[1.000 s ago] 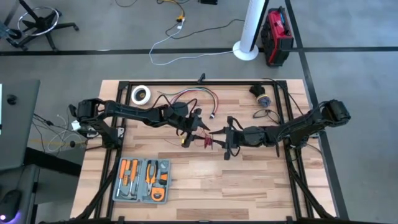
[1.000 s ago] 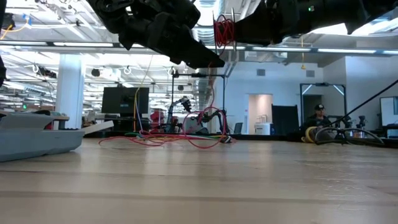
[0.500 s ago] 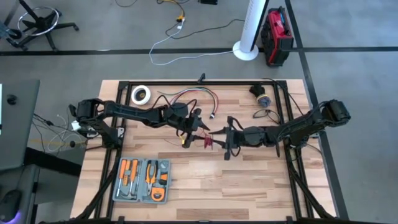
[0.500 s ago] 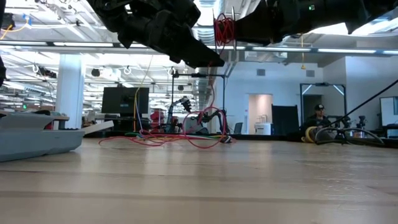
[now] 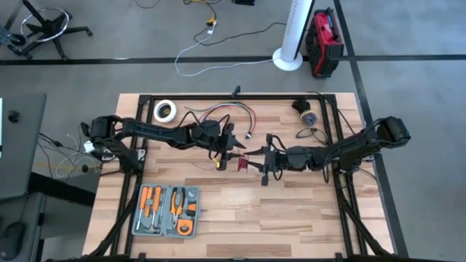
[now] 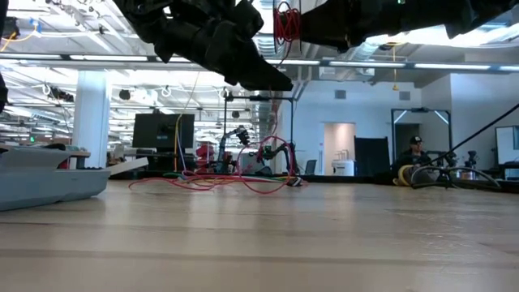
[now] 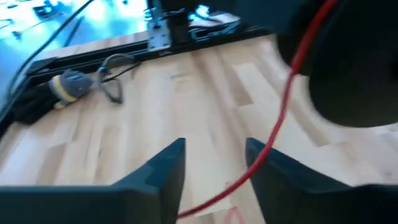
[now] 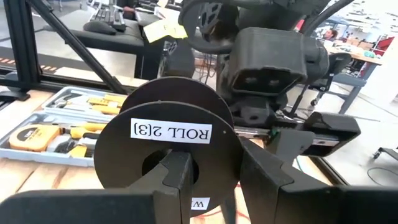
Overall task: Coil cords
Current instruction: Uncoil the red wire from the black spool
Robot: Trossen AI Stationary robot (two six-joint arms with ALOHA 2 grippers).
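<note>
At the centre of the high view, the two arms meet above the wooden counter (image 5: 291,211), and the coiling looks partly done. The right gripper (image 5: 263,166) holds a black spool labelled "ROLL 2[3]" (image 8: 173,146); in the right wrist view its jaws stand only narrowly parted, closed on the disc. In the low view, near the top centre of the frame, a small bundle of the red wire (image 6: 285,23) already sits wound on that spool, well above the counter. The left gripper (image 5: 227,149) is just beside the spool; its wrist view shows the jaws apart, with a strand of red wire running through the gap between them, so it seems to guide the wire rather than pinch it, though I cannot tell whether a finger touches it. Much is left, by my judgement: in the low view a loose tangle of red wire lies spread on the far part of the counter, left of centre, with a strand rising toward the spool. The tool case (image 5: 167,211) at the lower left of the high view lies apart from the work.
</note>
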